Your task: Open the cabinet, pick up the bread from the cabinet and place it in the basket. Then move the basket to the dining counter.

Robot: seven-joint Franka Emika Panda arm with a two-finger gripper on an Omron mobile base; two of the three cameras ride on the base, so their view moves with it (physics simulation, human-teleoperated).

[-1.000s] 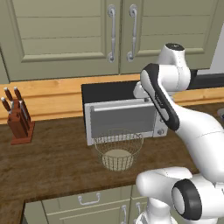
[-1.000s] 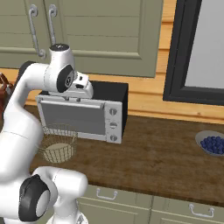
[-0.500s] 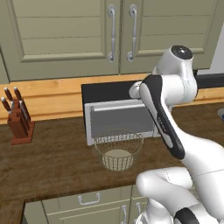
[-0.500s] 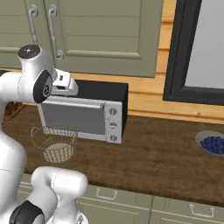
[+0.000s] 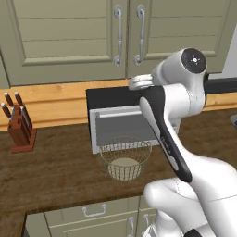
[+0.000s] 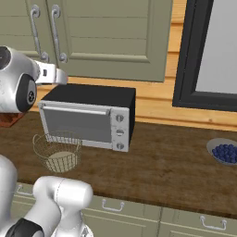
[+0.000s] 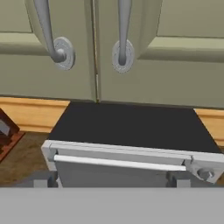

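Brown wooden knife block [image 7: 5, 131] far to the left of the hand and below it, clear of the work.

Sage cabinet [image 7: 183, 74] straight ahead of the hand, both doors shut, seam nearly centred. Left handle [image 7: 49, 30] up and left of the hand, right handle [image 7: 123, 30] just right of the seam. Neither touched.

Gripper [image 7: 109, 181] released, fingertips [image 7: 43, 180] spread wide with nothing between them. Probably held open, still below the handles' lower ends, so as to slip around a bar next.

Black toaster oven [image 7: 131, 124] directly beneath the hand, door shut. Hand raised above its top, likely to clear it on the way to the doors.

Wire basket [image 5: 125, 156] below the hand, in front of the oven on the worktop, empty. Handy spot for a short drop from the cabinet.

Bread out of sight; judged to be behind the shut doors. Opening step not yet done.

Bowl of blueberries [image 6: 226, 152] far right of the hand, well apart, no part in this.
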